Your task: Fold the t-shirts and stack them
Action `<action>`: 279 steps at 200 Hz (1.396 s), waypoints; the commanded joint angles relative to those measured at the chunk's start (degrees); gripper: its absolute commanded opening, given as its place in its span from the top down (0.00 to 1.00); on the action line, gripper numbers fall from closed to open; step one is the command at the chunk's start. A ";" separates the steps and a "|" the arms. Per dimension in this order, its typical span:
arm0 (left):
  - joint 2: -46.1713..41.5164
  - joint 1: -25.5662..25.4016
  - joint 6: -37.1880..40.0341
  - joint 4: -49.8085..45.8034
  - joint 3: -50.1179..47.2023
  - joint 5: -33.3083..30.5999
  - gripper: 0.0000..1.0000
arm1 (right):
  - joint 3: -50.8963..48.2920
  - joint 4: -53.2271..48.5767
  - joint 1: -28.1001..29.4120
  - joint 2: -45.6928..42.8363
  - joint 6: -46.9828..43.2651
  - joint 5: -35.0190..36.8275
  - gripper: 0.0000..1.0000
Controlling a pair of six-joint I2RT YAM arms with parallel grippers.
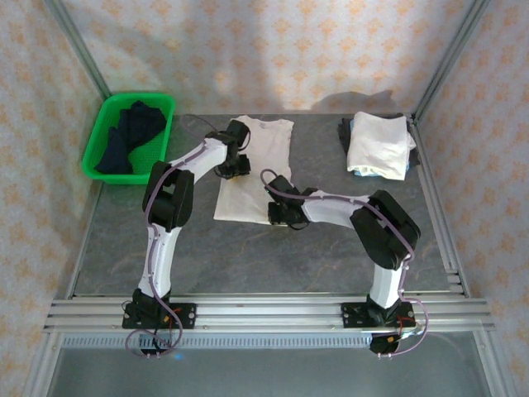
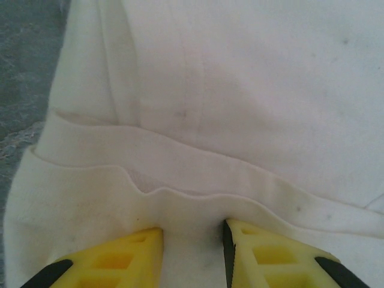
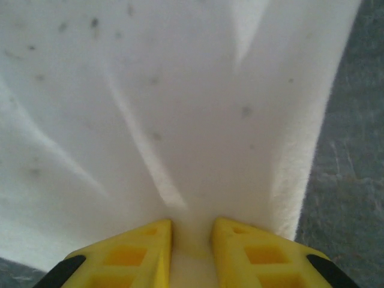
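Right gripper partly open over the shirt

The two yellow fingers are poking up from the bottom edge, black showing at their outer corners, and are standing apart with white cloth showing in the narrow gap between them. Creases are fanning up and outward from the gap, one sharp ridge slanting to the upper left. Small dark specks are dotting the fabric. The shirt's edge is slanting down the right side to just beside the right finger, with the grey table lying beyond it and peeking in again at the lower left corner.
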 commanded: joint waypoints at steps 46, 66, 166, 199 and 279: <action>-11.20 0.24 1.14 -1.14 -4.50 -1.30 0.52 | -5.18 -9.06 0.02 -8.37 2.72 4.24 0.71; -19.35 0.25 1.08 1.74 -13.53 -1.28 0.49 | -5.98 -9.54 0.06 -11.87 3.28 4.56 0.60; -35.77 -3.55 -4.68 22.45 -52.93 11.08 0.51 | -10.94 -4.70 0.06 -11.55 7.25 0.49 0.50; -35.32 -3.80 -5.31 23.55 -55.90 10.88 0.55 | -11.42 -2.78 0.06 -11.23 7.87 -0.95 0.50; -34.23 -4.94 -7.52 28.90 -56.02 14.88 0.86 | -9.38 -4.88 0.06 -7.24 8.42 1.41 0.75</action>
